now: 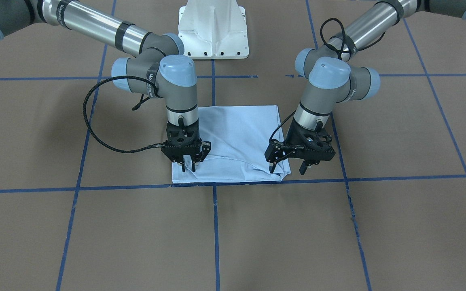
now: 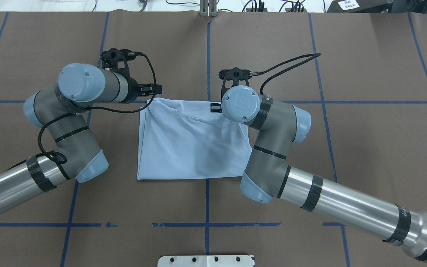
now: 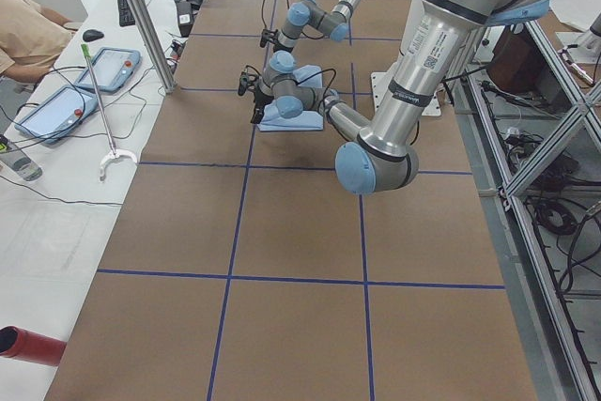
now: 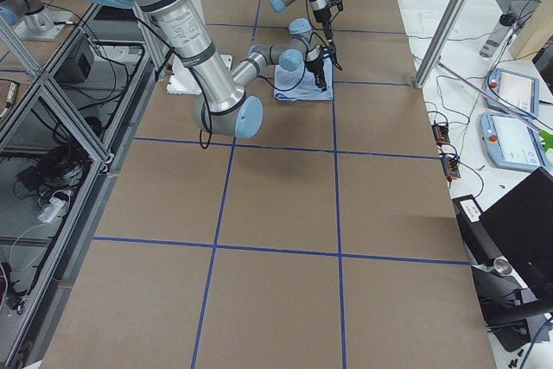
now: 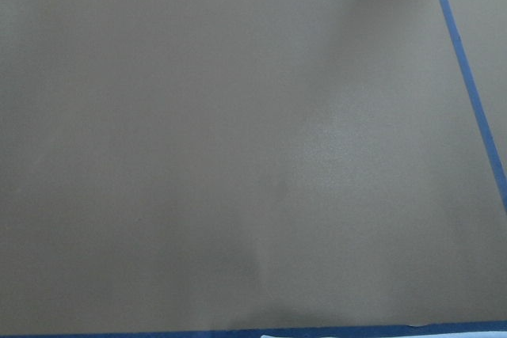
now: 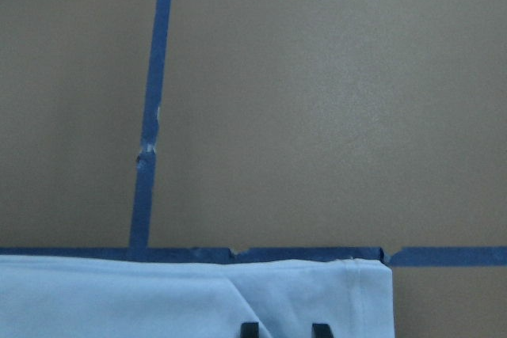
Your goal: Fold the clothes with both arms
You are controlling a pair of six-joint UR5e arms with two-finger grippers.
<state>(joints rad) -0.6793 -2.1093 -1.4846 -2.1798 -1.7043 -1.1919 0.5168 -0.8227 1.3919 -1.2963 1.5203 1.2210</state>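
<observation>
T-shirt (image 1: 237, 137) lies folded square mid-frame on tabletop (image 1: 95, 226). Left pincer (image 1: 287, 167) spread wide at its lower-right corner, right pincer (image 1: 188, 166) slightly parted lower-left. I read: fold laid, next lift clear

T-shirt (image 1: 237, 137) on table (image 1: 95, 234), before pedestal base (image 1: 212, 32)

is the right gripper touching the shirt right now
Cannot tell. The front-facing view has the right gripper pointing down over the shirt near its edge; the wrist view shows both fingertips over fabric. Neither shows contact or a gap plainly.
</observation>
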